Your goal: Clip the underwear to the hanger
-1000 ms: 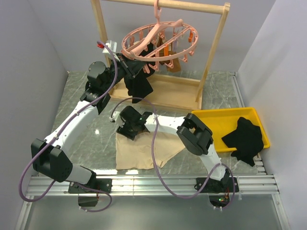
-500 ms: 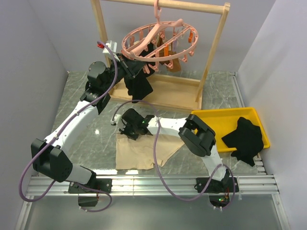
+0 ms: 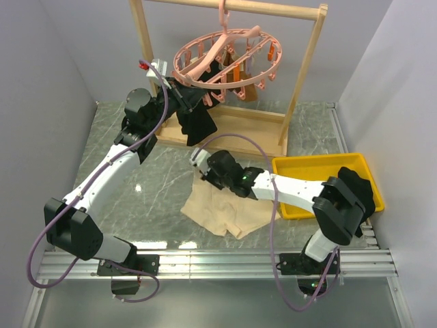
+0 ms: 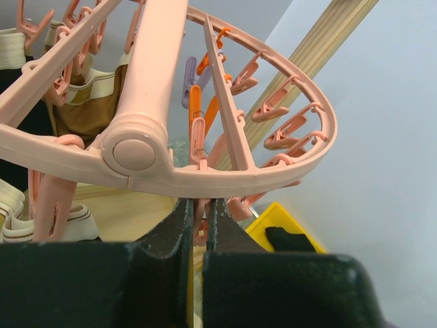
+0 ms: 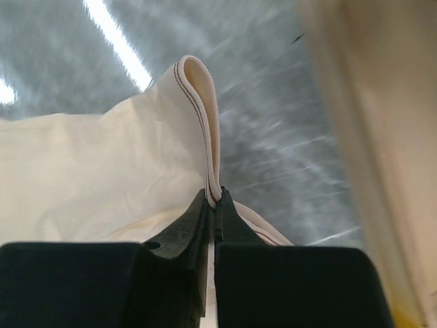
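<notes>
The pink ring hanger hangs by its hook from the wooden rack. My left gripper is up at its near-left rim, shut on one dangling pink clip just under the hanger's rim; the left gripper has its jaws nearly together. The beige underwear lies bunched on the marble table in front of the rack. My right gripper is shut on its waistband at the far-left corner. In the right wrist view the white waistband stands up in a fold from the right gripper.
The wooden rack's base board lies right behind the underwear. Black garments and a brown one hang from the hanger's clips. A yellow tray at the right holds a black garment. Grey walls stand on both sides.
My right gripper has shut on the waistband and moved right and toward the rack, dragging the underwear along and bunching it. The left arm has not moved.
</notes>
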{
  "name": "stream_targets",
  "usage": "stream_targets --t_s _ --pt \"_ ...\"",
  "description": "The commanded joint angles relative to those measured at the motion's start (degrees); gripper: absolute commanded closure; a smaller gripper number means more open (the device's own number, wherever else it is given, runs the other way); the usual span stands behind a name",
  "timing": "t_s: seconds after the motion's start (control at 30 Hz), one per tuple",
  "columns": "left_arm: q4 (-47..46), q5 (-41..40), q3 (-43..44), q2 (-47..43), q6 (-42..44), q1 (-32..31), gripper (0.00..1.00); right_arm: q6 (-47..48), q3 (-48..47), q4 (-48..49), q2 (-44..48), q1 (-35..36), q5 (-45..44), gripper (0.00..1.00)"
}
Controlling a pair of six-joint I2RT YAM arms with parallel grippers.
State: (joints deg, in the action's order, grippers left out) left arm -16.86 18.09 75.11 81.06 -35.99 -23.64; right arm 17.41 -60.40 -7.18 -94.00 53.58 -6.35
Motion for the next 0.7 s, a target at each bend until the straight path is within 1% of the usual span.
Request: stream_targets --t_s 0.0,0.27,0.33,0.43,0.5,0.53,0.67 --pt "-0.01 0.63 -0.49 -2.83 1.88 0.17 1.00 -0.71 0.28 6.92 4.16 -1.02 -4.11 1.00" --pt "0.78 1.33 -1.63 -3.19 2.85 0.17 1.00 -2.38 -1.55 7.09 9.97 -4.36 -2.79 1.00" --pt "1.04 1.77 -1.90 -3.18 3.12 0.17 1.00 -2.47 -3.04 6.31 10.94 -5.85 -0.34 1.00" --pt "1.39 3.00 -2.16 -3.18 3.64 0.26 1.00 -0.89 -4.98 4.37 12.17 -8.05 5.80 1.00" --pt "1.57 3.62 -2.08 -3.10 4.08 0.26 1.00 2.27 -5.51 4.11 13.39 -8.93 8.97 1.00" --pt "1.57 3.97 -1.90 -3.10 4.17 0.35 1.00 3.50 -6.04 3.49 13.84 -9.80 13.51 1.00" --pt "1.66 6.77 -1.72 -2.75 4.70 0.52 1.00 9.03 -8.41 1.03 14.63 -11.91 21.98 1.00"
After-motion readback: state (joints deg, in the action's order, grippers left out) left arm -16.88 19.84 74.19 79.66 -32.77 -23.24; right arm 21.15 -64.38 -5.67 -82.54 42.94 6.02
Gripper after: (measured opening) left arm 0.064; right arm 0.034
